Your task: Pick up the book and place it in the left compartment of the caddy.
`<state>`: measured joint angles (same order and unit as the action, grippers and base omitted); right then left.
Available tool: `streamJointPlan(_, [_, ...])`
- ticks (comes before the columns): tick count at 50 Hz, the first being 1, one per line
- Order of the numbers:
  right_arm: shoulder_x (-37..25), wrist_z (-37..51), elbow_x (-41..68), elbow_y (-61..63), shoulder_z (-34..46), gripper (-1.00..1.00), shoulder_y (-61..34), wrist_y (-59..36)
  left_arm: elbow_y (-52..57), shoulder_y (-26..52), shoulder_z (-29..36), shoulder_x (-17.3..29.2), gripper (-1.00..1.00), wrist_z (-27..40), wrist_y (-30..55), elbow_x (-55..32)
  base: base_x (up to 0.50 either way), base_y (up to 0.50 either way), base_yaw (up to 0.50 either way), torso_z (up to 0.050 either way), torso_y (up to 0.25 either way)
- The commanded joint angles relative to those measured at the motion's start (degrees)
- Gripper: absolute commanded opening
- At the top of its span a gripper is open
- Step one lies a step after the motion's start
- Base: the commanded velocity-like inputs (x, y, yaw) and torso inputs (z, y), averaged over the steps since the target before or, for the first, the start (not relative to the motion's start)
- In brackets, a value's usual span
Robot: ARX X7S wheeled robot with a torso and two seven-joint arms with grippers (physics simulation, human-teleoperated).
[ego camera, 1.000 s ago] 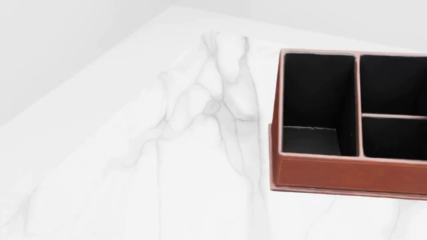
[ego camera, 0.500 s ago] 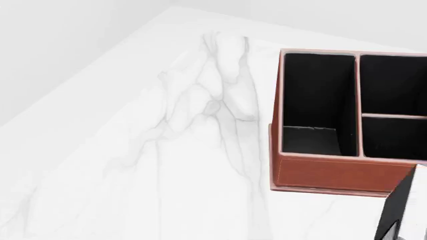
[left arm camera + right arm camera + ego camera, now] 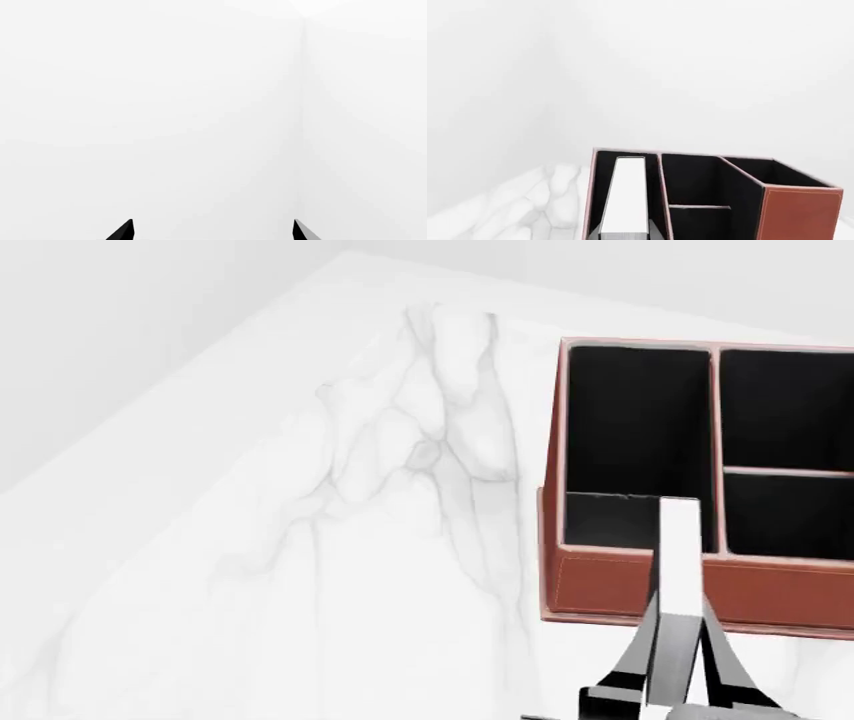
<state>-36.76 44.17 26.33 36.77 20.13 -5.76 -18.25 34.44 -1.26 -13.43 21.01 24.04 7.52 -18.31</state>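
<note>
One book (image 3: pixel 679 560) is in view, held on edge with its white page edges turned up toward the head camera. The right pincer (image 3: pixel 678 665) is clamped on its lower end, one dark finger (image 3: pixel 630 665) on each cover. The book's upper end reaches over the near wall of the caddy (image 3: pixel 694 590) and lies across the near rim of the left compartment (image 3: pixel 638 430); from the right wrist view the pale strip of the book (image 3: pixel 624 197) stands in line with the long left compartment (image 3: pixel 602 190), though whether it has gone below the rim cannot be told.

There is one caddy, reddish-brown outside and black inside, standing on the white marble worktop (image 3: pixel 334 540) toward its right side, with its right part cut off by the head view's edge. Four compartments can be counted: the long one on the left, two shorter ones beside it, split by a crosswise divider (image 3: pixel 787 473), and another at the right end. The two shorter ones show only black lining.

The worktop runs bare from the caddy's left wall out to its left edge, and its far corner shows near the top of the head view; a strip of marble also lies between the caddy and the near edge, where the right arm rises.

The left pincer (image 3: pixel 212 230) shows only two dark fingertips (image 3: pixel 123 231) set well apart, with nothing between them, facing a plain white wall.
</note>
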Motion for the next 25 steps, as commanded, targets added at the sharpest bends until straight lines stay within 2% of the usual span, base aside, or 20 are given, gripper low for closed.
streamJointPlan(1, [1.3,-4.7,0.0,-1.9,-0.4,-1.0,-6.6,-6.6,-1.9,1.8,-1.3,-1.2,1.0,-1.5,2.7,0.1,0.0,0.0,0.0,0.0,0.0])
streamJointPlan(18, [1.2,-4.8,0.0,-1.9,-0.3,-1.0,-6.6,-6.2,-1.8,1.7,-1.2,-1.0,1.0,-1.3,2.5,0.0,0.0,0.0,0.0,0.0,0.001])
streamJointPlan(21, [0.0,-4.0,0.6,1.6,-1.8,-1.0,-6.7,-6.6,-2.0,1.9,-1.2,-0.9,1.0,-1.2,2.6,-0.1,0.0,0.0,0.0,0.0,0.003])
streamJointPlan(25, [-1.9,-1.2,3.0,8.3,-3.8,-1.0,-8.8,-11.9,-2.4,2.2,-1.3,-0.8,1.0,-1.2,2.7,-0.3,0.0,0.0,0.0,0.0,0.0])
